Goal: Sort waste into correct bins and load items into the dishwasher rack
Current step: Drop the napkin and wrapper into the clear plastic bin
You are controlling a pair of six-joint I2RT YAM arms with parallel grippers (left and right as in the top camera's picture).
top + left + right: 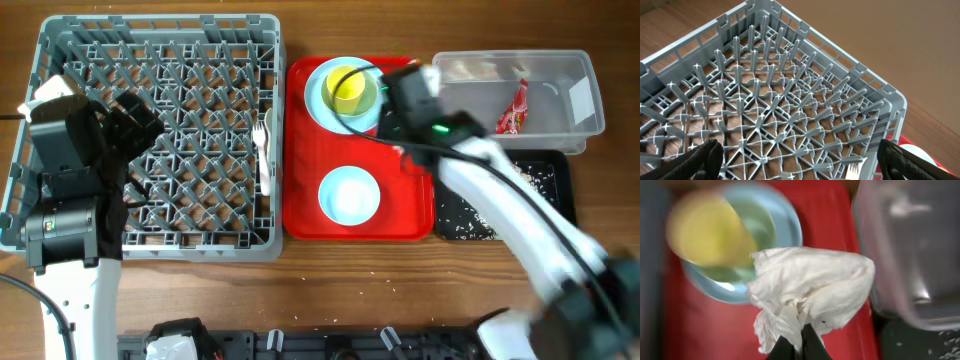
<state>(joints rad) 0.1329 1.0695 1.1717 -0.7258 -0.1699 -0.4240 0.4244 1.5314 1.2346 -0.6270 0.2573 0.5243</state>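
My right gripper (799,347) is shut on the crumpled white napkin (810,290) and holds it above the red tray's right edge, beside the clear tub (910,245). In the overhead view that gripper (405,95) is blurred and hides the napkin. The yellow cup (350,90) stands on the light-blue plate (318,95). The light-blue bowl (349,194) sits lower on the tray. The red wrapper (512,112) lies in the clear tub (585,125). Rice scraps lie in the black tray (560,185). My left gripper (800,167) is open and empty over the grey rack (770,100). A white fork (262,150) lies in the rack (150,250).
The red serving tray (300,215) sits between the rack and the two bins. My left arm (65,190) covers the rack's left side. My right arm (520,220) crosses over the black tray. Bare wooden table runs along the front.
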